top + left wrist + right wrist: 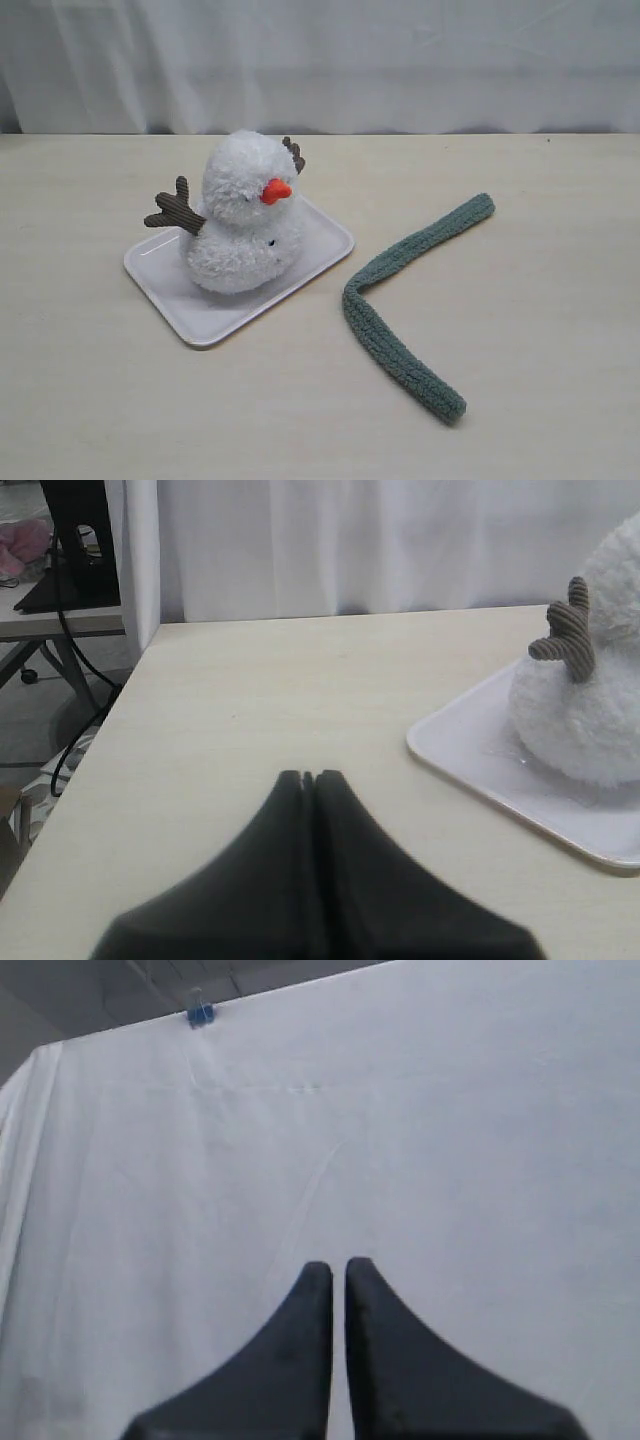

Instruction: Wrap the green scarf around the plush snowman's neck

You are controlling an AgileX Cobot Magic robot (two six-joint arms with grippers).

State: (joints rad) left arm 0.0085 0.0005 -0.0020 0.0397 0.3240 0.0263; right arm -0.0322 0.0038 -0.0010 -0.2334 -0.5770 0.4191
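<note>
Background was a side table with black equipment, and a white curtain [400, 60] hanging along one edge of the beige worktop [100, 400], with one blue clip [200, 1013] pinned near its top in the right wrist view.

Count: one white tray [165, 278], one plush snowman [245, 215], one green scarf [392, 348], two pincers. The tray sat skewed to the worktop's edges, closer to the curtain edge than the opposite one. The snowman stood upright on it, orange nose [276, 190] pointing toward the scarf's side and two brown twig arms [177, 210] sticking out. Its neck [225, 226] was bare white fluff.

The scarf lay flat on the worktop beside the tray, not touching it, with bare worktop between them. It was bent into a wide V, its elbow toward the tray.

The left pincer [308, 777] was pressed together, holding nothing, over bare worktop near a corner of the tray. The right pincer [338, 1270] was closed too, gripping nothing, facing the curtain.
</note>
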